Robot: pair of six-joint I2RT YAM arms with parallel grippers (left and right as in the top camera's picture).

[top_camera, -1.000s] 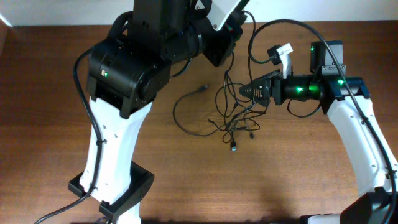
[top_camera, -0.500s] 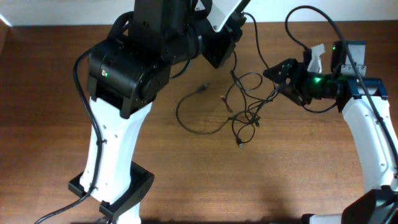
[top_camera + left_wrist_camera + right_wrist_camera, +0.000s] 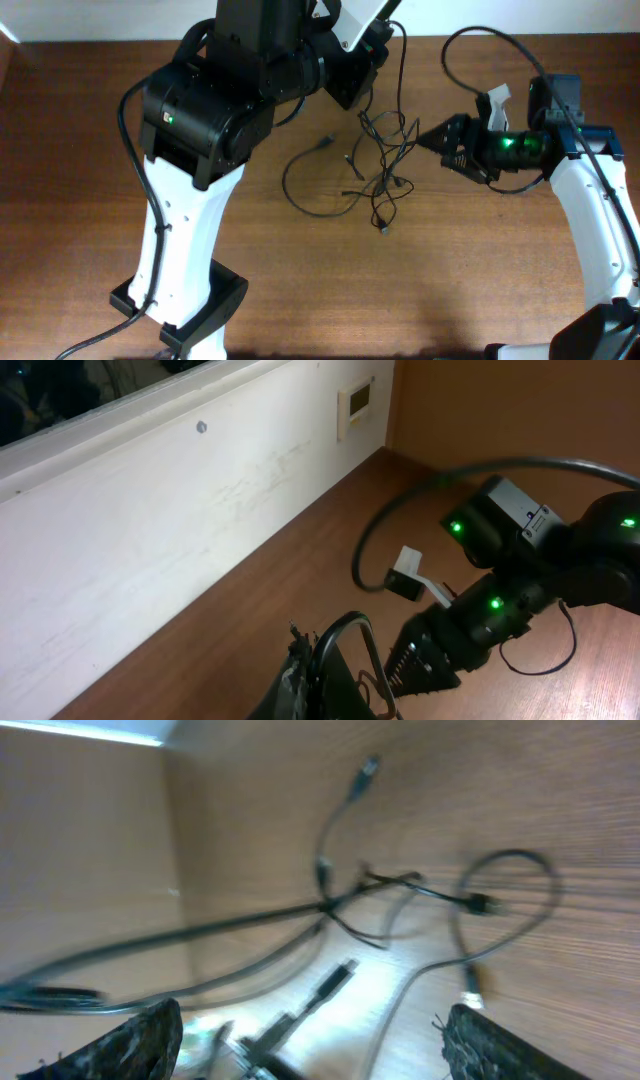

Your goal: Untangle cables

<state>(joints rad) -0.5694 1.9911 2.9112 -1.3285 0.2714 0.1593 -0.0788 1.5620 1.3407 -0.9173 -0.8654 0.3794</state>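
Note:
The cables (image 3: 384, 165) are thin black cords in a loose tangle at the table's middle, with one wide loop (image 3: 300, 195) trailing left. My left gripper (image 3: 372, 62) hangs above the tangle's far side and is shut on a cord (image 3: 352, 622) that runs down into the bundle; in the left wrist view its jaws (image 3: 325, 672) are pressed together. My right gripper (image 3: 432, 140) sits just right of the tangle, open and empty. In the right wrist view its fingers (image 3: 320, 1025) are spread wide, and the cords (image 3: 340, 905) lie ahead of them.
My left arm's big black body (image 3: 220, 100) covers the table's left half and its base (image 3: 180, 310) stands at the front left. My right arm (image 3: 590, 220) runs along the right edge. A white wall (image 3: 150, 530) borders the table's far side.
My right gripper drew back from inside the tangle to the right, dragging cords that way, then settled lower, just clear of them. The bundle lies about where it was, with about the same spread.

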